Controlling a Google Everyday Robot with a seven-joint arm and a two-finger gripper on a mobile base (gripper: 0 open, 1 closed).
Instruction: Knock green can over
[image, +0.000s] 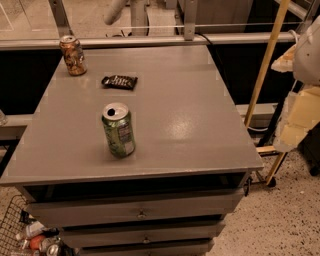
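Observation:
The green can (118, 130) stands upright on the grey cabinet top (190, 120), left of centre and near the front edge. It has a mottled light-green label, a small white panel and a silver top with its opening showing. My gripper (294, 122) is at the right edge of the view, a white and cream shape hanging beside the cabinet's right side. It is well to the right of the can and off the cabinet top, touching nothing on it.
An orange-brown patterned can (73, 56) stands at the far left corner. A dark snack wrapper (119, 81) lies behind the green can. A yellow pole (265, 65) leans at the right. A wire basket with bottles (25, 235) sits at the lower left. Drawers (140, 212) are below.

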